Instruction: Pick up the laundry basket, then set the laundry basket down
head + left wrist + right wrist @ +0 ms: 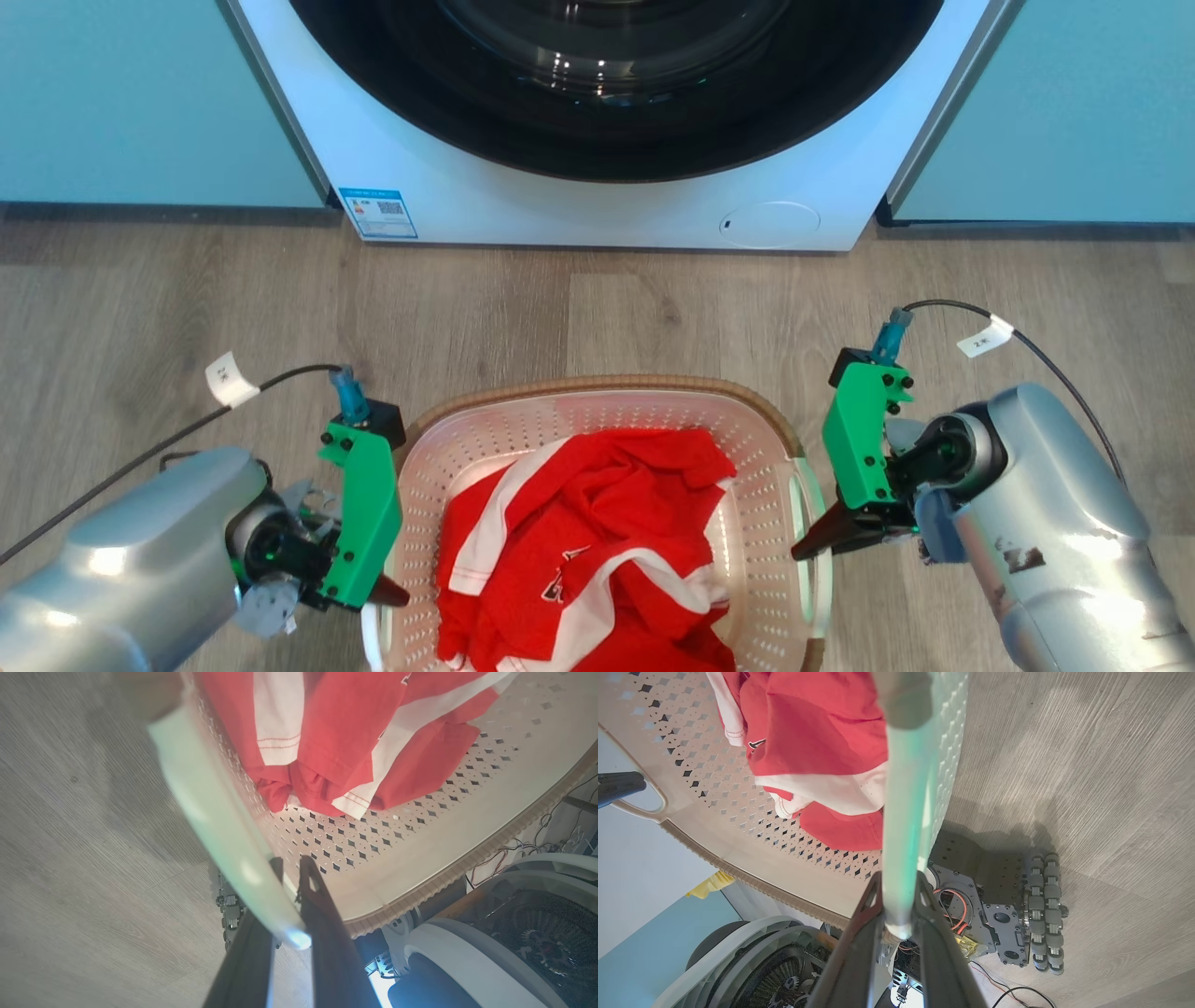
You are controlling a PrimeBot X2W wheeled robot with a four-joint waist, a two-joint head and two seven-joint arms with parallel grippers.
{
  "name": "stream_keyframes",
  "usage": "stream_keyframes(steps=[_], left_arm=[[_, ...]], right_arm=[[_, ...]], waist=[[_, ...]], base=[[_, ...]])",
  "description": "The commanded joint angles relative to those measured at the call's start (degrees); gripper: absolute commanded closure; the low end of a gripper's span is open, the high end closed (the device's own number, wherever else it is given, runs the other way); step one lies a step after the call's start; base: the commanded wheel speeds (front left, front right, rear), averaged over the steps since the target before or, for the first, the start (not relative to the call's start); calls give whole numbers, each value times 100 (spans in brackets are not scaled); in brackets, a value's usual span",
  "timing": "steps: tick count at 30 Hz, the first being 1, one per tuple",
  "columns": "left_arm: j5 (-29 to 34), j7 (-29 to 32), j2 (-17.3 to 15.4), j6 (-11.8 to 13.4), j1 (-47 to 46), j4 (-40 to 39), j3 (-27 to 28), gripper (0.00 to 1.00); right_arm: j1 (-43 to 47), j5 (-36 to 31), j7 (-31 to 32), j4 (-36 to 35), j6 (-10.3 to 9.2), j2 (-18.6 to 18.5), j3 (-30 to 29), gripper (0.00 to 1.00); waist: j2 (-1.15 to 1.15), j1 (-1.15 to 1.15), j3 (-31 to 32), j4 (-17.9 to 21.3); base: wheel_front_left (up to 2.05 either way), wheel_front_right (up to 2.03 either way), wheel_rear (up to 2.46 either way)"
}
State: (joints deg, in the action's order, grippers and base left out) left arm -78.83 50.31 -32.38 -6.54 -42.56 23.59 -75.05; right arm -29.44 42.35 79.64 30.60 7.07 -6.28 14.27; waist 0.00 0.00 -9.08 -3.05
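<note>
head view looks down on the laundry basket (pixel 597 385); both wrist views, close up, share its inside.

The washing machine (pixel 597 210) is cut off by the head view's top edge, so just the lower arc of its dark door shows. The print on its blue label (pixel 378 213) and on the white cable tags (pixel 229 380) is too small to read. The laundry basket (pixel 597 385) runs off the bottom edge, hiding its near end, and a red and white garment (pixel 597 523) covers most of its floor. The fingertips of the left gripper (pixel 390 590) and the right gripper (pixel 810 546) show dark against the basket's side handles. In the wrist views, those handles are blurred pale bands. Whether the basket's base touches the floor cannot be told.
</note>
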Motion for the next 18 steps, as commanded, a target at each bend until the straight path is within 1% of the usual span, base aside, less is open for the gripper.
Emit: stream_keyframes(steps=[1, 10, 18], left_arm=[[-47, -71, 177, -94, -298, -290, 230, 100], [-13, -257, 310, -95, -290, -179, 220, 100], [19, -432, 515, -95, -311, 11, 209, 100]], right_arm=[[-294, 137, -29, -335, 42, 340, 86, 100], [-108, 60, -101, -383, 42, 340, 37, 100], [73, -41, -262, -481, 42, 340, 1, 100]], waist=[[0, 0, -22, -4], [0, 0, -351, -41], [0, 0, -790, -54]], base=[[0, 0, 0], [0, 0, 0], [0, 0, 0]])
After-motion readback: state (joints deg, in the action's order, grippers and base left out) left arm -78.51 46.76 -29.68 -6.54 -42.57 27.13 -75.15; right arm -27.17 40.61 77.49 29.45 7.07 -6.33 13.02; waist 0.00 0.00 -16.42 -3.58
